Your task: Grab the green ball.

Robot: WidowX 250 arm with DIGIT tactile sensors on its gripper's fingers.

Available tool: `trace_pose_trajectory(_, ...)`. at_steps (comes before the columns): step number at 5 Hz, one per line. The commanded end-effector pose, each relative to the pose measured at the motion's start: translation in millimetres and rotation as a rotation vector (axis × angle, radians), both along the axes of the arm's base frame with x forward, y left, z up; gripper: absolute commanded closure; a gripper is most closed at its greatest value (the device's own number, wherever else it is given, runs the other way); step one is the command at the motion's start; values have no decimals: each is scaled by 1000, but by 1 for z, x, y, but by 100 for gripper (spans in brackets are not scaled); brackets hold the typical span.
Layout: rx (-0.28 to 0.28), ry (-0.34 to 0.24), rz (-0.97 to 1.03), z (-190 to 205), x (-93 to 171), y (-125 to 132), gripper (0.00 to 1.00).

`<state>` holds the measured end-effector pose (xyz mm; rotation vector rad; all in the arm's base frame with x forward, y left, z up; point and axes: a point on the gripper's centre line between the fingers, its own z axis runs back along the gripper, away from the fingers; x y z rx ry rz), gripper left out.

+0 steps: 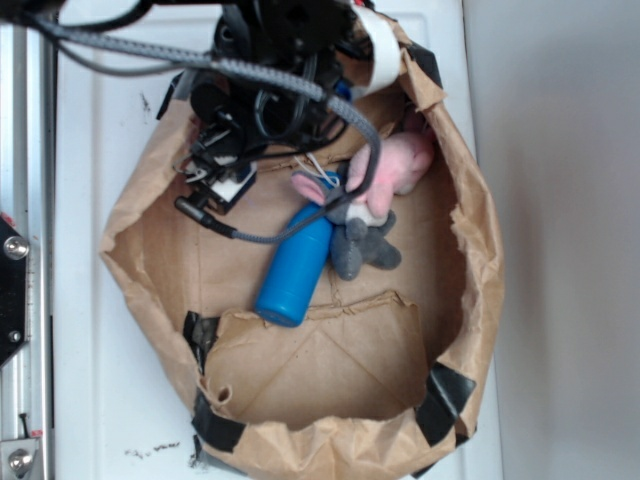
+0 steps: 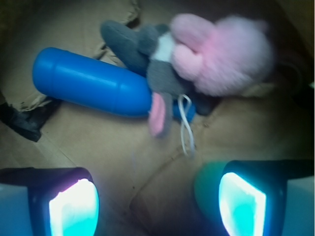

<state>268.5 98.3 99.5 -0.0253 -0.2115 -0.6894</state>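
Wide crumpled brown paper bag [image 1: 470, 250] with rolled rim, black tape patches on its edge, lies open on a white tabletop [image 1: 100, 400]; the pincer works inside it, at the far end under the black arm [image 1: 270, 60] and its grey braided cable [image 1: 300, 90]. Exterior view: the pincer itself is lost among arm links and wiring, so no reading of it from there. Wrist view: pincer [image 2: 157, 199] stands wide open, one finger pad at each lower corner, both glowing cyan; bare paper floor fills the gap between them and nothing is clamped. Ahead of the pincer and a little toward the left pad's side lies the smooth blue plastic cylinder with rounded ends [image 2: 91, 81], on its side, slanting across the bag floor. Directly ahead and toward the right pad's side sprawls the pink and grey plush animal toy [image 2: 216, 56], fluffy pink body, grey limbs, one grey part draped over the cylinder's near end, so the two touch; a thin white string loop [image 2: 186, 123] trails from it toward the pincer. The small round mint-green ball [image 2: 206, 184] shows only as a blurred green curve just beside the inner face of the right pad, low in the wrist view, mostly hidden behind that finger; whether it touches the pad I cannot tell. It is not seen in the exterior view.
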Motion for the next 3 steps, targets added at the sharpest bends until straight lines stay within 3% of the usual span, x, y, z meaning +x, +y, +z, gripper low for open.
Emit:
trace_pose_trajectory(1,48,-47,-100,40,-8,-41,0)
trace_pose_trajectory(2,68,-55,-95,21,-1,-38,0)
trace_pose_trajectory(3,25,-58,-118,-3,1,-27,0)
